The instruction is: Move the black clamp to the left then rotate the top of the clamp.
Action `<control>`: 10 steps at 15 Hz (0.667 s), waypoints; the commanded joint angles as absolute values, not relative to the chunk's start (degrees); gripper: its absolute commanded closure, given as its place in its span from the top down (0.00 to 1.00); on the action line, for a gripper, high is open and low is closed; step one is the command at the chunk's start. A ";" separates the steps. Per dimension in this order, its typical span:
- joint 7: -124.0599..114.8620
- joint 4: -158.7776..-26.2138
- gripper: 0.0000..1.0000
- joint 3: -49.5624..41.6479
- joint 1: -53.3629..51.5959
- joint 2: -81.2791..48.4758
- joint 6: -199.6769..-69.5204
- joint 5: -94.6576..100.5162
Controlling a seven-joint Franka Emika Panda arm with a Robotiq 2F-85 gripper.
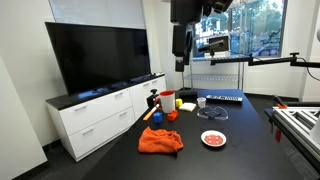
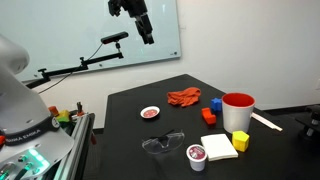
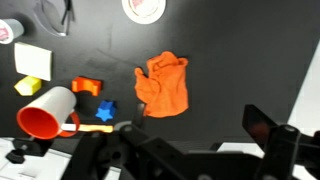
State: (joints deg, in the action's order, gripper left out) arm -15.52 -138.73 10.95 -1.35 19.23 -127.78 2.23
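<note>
Fingers (image 3: 262, 125) spread wide, dark, blurred, high over matte black bench (image 3: 240, 60), crumpled orange cloth (image 3: 163, 85) nearest, black clamp (image 1: 152, 101) beyond, standing upright, long axis vertical, facing unclear, just beside glossy white cup (image 1: 166, 100)

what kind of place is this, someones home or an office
Most likely an office or lab meeting room rather than a home. A large flat-screen TV stands on a long white cabinet, a wall-mounted whiteboard hangs behind, and the work surface is a big black table.

Pincer (image 3: 193, 125) high overhead, jaws wide apart
</note>
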 commanded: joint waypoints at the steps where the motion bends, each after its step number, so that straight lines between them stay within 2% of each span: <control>1: -20.82 -136.61 1.00 7.17 4.06 16.25 -129.37 7.50; 6: -27.56 -134.26 1.00 2.19 9.34 10.48 -131.70 9.87; 10: -23.17 -136.73 1.00 0.92 7.95 10.55 -132.07 8.66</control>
State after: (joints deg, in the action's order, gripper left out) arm -23.04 -136.83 1.97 9.00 10.55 -132.24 8.44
